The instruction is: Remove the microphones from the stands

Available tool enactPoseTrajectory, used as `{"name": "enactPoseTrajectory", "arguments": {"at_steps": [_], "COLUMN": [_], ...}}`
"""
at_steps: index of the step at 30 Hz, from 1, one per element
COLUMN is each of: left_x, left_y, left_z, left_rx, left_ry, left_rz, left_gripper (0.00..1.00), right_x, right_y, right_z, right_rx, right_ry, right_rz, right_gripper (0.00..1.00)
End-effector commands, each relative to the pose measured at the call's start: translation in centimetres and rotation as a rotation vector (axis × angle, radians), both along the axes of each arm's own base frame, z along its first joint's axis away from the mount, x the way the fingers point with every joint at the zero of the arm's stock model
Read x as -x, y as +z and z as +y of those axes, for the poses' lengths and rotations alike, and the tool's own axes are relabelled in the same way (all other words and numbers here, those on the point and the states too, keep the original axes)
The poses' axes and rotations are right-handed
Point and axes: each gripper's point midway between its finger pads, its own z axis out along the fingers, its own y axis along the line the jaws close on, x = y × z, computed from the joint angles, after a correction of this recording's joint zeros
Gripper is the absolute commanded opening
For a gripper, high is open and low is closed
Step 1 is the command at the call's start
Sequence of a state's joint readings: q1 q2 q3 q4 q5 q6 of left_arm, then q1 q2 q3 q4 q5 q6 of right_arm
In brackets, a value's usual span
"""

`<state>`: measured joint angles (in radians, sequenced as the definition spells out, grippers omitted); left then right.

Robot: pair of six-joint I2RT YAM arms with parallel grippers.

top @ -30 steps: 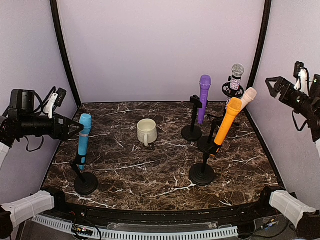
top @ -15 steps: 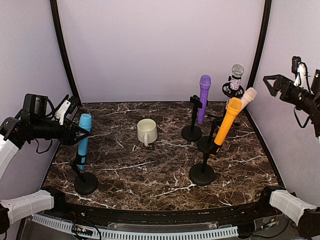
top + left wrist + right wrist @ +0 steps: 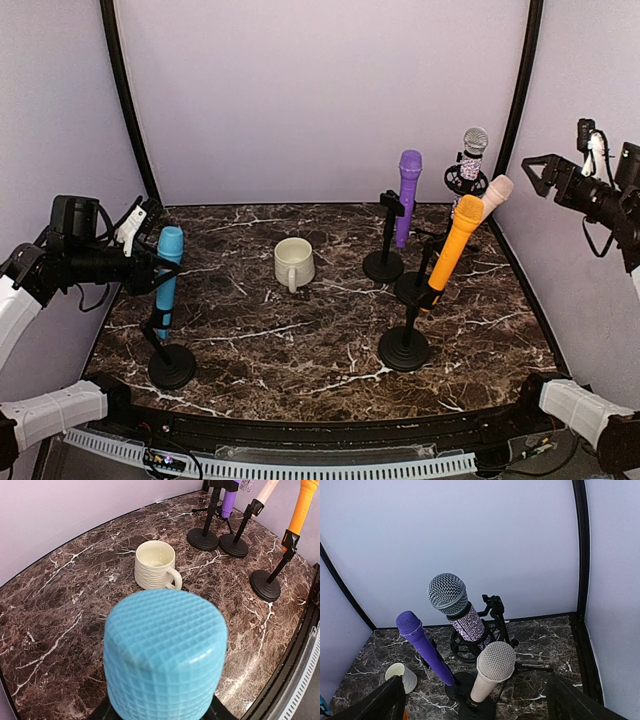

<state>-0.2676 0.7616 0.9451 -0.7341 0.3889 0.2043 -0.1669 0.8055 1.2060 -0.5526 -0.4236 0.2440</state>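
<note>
Microphone point(image 3: 165, 300), blue, between left jaws; ribbed cream mug point(image 3: 294, 264) nearby

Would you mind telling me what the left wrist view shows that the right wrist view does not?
Only the left wrist: the head of the blue microphone up close, the handle of the cream cup, and the stand base of the orange microphone. Only the right wrist: the mesh head of the glitter microphone, the heads of the purple microphone and cream microphone, and the open right tool. Both: the cream cup, the purple microphone and the marble table.
</note>
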Motion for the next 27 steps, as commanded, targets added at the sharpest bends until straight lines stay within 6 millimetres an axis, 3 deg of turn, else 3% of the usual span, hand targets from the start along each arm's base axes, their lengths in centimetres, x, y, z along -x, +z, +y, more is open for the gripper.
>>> {"name": "enactPoseTrajectory", "arguments": {"at_steps": [1, 11, 15, 27], "left_x": [-0.3, 0.4, 0.4, -0.3], "left_y": [0.0, 1.4, 3.0, 9.9], "left_z": [-0.2, -1.4, -2.5, -8.0], "left_rx": [-0.026, 0.014, 0.058, 0.160], "left_ry": [-0.019, -0.087, -0.129, -0.313], "left_rz": [-0.042, -0.076, -0.094, -0.194], "left_gripper": [0.41, 0.15, 0.02, 0.00], "right_x": [-0.3, -0.1, 0.2, 1.2], "right_y": [0.9, 1.5, 2.6, 5.4], "right_z": [0.1, 0.4, 0.6, 0.9], "right_rx": [0.010, 0.019, 0.025, 0.009], "right_ry": [0.012, 0.031, 0.040, 0.047], "right_rz": [-0.051, -0.071, -0.097, -0.173], "right_gripper": [0.99, 0.99, 0.99, 0.98]}}
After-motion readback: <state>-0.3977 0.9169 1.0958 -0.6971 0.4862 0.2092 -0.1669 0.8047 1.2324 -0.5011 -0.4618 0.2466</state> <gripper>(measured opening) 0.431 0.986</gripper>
